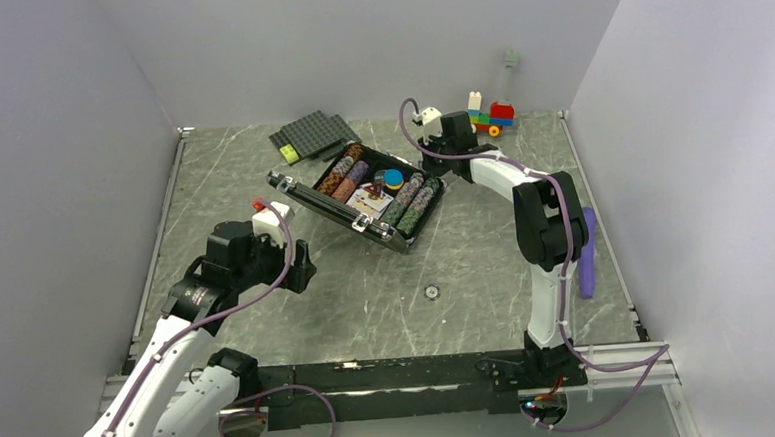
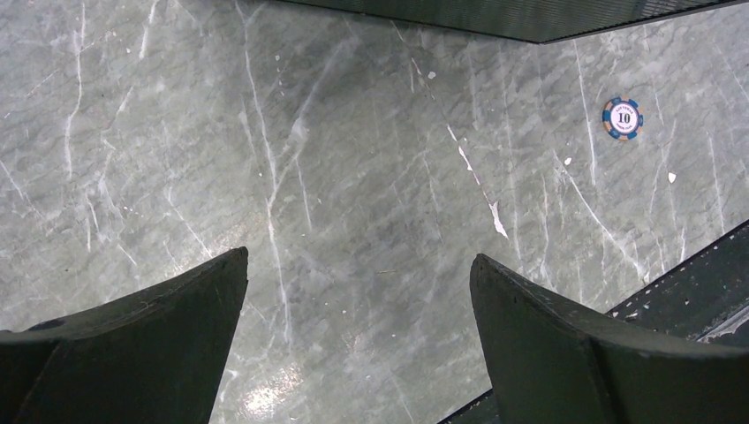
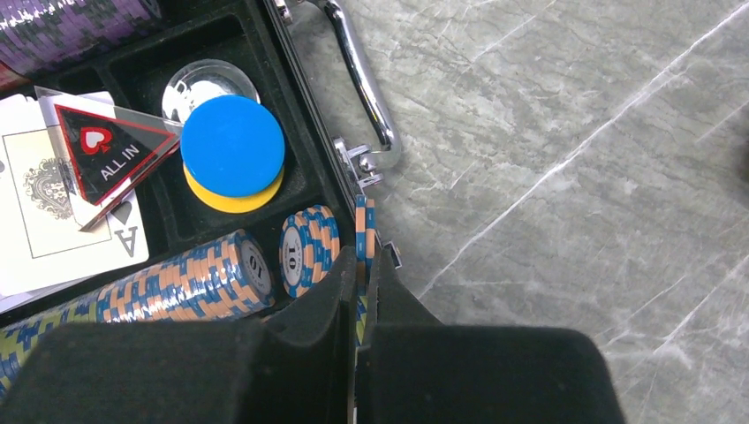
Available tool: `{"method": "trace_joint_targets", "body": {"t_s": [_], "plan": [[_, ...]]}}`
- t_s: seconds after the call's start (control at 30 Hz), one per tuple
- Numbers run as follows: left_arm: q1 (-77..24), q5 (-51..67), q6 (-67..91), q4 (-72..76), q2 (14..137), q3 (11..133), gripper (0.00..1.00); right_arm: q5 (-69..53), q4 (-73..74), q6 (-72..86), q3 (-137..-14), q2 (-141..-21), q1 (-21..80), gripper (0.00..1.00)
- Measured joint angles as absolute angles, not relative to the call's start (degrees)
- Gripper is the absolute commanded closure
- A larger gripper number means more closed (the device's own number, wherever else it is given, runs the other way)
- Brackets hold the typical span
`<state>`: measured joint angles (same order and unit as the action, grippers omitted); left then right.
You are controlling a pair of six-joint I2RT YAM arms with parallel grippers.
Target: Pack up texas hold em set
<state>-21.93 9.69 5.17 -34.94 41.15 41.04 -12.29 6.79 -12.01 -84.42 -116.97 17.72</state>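
Observation:
The black briefcase (image 1: 314,199) lies open at the middle of the table, its lid raised on the left. Inside are multicoloured chip rows (image 1: 411,204), cards (image 3: 53,212) and a blue disc (image 3: 232,146) on a yellow one. My right gripper (image 3: 364,256) is shut on two blue-and-orange chips (image 3: 364,221), held edge-on over the case's rim (image 3: 305,132) beside the silver handle (image 3: 362,79). Just left of them lies a short stack marked 10 (image 3: 307,247). My left gripper (image 2: 359,256) hangs open over bare table. A loose chip (image 2: 623,117) lies flat to its upper right.
Dark grey baseplates (image 1: 314,135) lie behind the case. A colourful brick toy car (image 1: 490,116) stands at the back right. A purple object (image 1: 588,253) lies along the right edge. The same loose chip (image 1: 430,292) sits in front of the case.

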Motion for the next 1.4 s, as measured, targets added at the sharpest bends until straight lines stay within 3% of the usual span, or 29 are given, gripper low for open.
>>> {"method": "trace_joint_targets", "body": {"t_s": [1.4], "plan": [[-20.9, 11.4, 5.1, -34.9, 41.1, 41.0, 0.01, -12.8, 7.0, -11.6, -80.6, -113.8, 18.6, 1.00]]}}
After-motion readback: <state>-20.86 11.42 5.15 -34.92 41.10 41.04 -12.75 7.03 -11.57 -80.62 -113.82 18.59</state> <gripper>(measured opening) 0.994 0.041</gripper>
